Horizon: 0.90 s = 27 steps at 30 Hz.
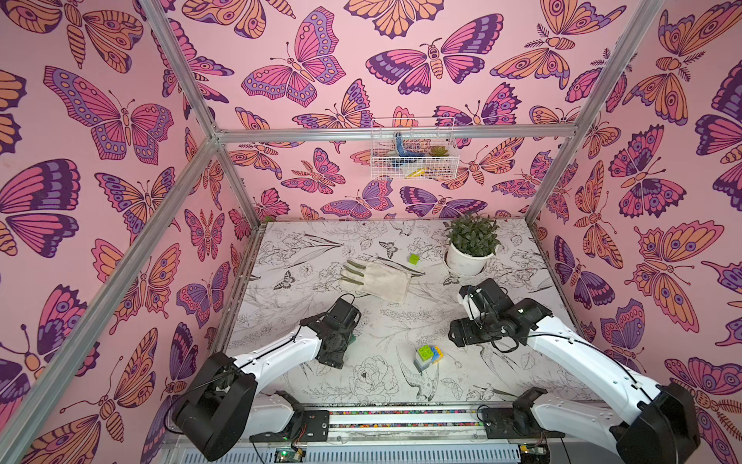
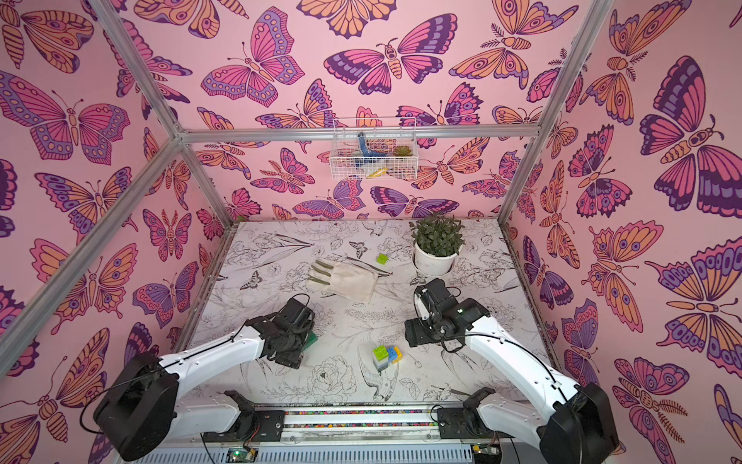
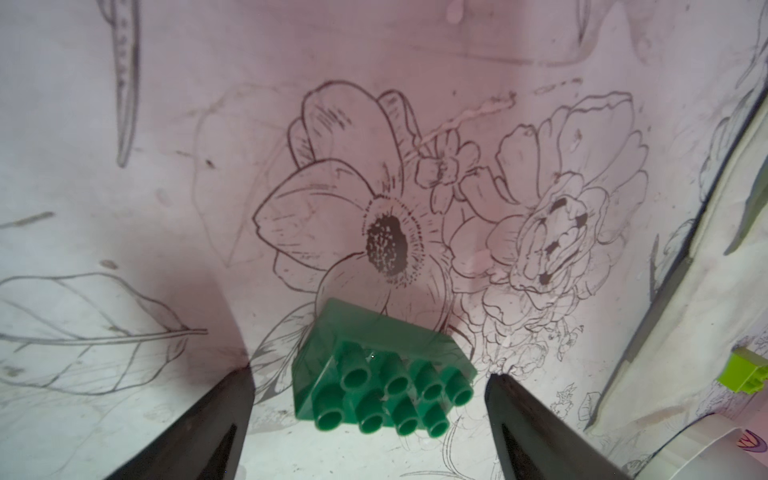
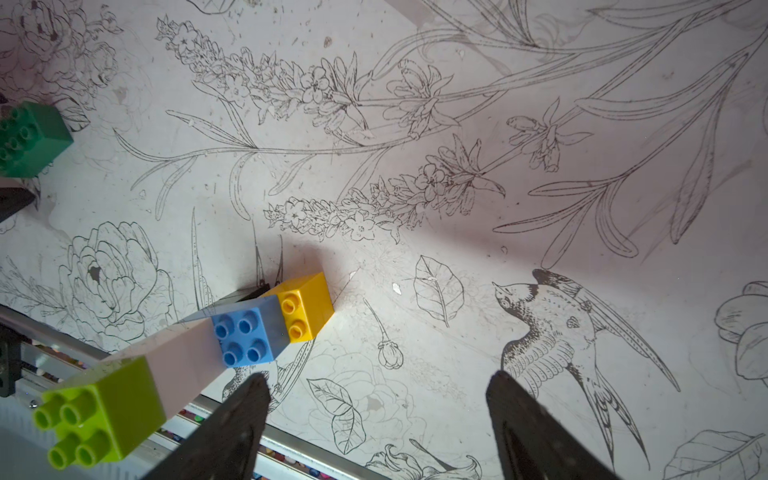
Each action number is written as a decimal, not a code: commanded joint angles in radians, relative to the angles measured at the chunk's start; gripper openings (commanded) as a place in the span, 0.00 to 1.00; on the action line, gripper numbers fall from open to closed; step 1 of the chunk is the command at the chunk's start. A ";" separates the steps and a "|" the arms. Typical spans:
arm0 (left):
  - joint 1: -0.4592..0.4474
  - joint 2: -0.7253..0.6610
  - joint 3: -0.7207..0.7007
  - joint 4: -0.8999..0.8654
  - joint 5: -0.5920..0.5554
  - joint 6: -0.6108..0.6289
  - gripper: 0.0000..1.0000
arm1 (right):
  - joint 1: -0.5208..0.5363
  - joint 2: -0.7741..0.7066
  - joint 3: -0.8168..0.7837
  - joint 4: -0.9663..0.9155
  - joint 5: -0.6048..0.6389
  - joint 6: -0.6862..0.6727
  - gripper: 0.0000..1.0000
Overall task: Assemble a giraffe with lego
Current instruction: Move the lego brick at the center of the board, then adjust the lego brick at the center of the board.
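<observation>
A dark green long brick (image 3: 382, 374) lies studs-up on the flowered table, between the spread fingers of my left gripper (image 3: 370, 376), which is open and not touching it. In both top views the left gripper covers most of this brick (image 1: 353, 340). The partly built giraffe (image 4: 249, 328) stands near the table's front: a lime brick (image 4: 104, 411) on a white column, on a blue brick with a yellow brick (image 4: 305, 305) under its end. It also shows in both top views as a small giraffe stack (image 1: 427, 355) (image 2: 385, 355). My right gripper (image 4: 379, 376) hovers open beside it, holding nothing.
A loose lime brick (image 1: 413, 258) lies near the back, beside a white work glove (image 1: 377, 279). A potted plant (image 1: 469, 249) stands at the back right. A wire basket (image 1: 413, 148) hangs on the rear wall. A metal rail (image 1: 401, 418) runs along the front edge.
</observation>
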 commanded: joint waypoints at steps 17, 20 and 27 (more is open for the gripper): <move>0.068 0.063 -0.064 0.002 -0.016 -0.029 0.62 | -0.015 0.111 -0.074 0.108 -0.030 0.084 0.84; 0.078 0.064 -0.062 -0.001 -0.012 -0.002 0.60 | -0.017 0.139 -0.107 0.154 -0.032 0.091 0.84; 0.099 0.083 -0.022 -0.030 0.005 0.070 0.49 | -0.016 0.202 -0.152 0.226 -0.041 0.103 0.83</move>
